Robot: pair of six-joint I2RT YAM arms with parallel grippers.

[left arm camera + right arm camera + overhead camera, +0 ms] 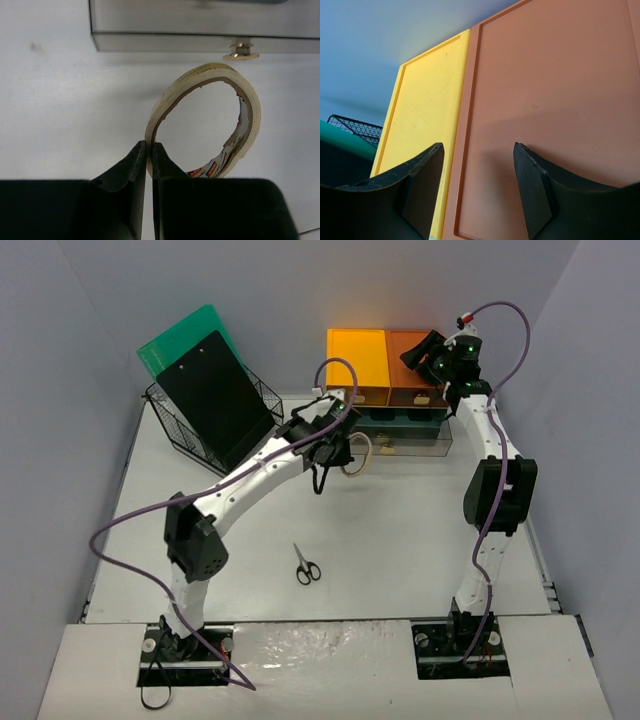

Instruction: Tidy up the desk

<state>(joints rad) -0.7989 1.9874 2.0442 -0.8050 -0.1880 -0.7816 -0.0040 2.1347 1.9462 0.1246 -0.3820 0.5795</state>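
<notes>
Left end effector: fingers clamped on rim of tape roll, close to clear drawer front. Right end effector: fingers apart, gripping nothing, above orange lid adjoining yellow lid. White surface lies beneath both arms. It carries scissors near centre and wire basket at far left.

Tape roll btm prob. behind left gripper.
</notes>
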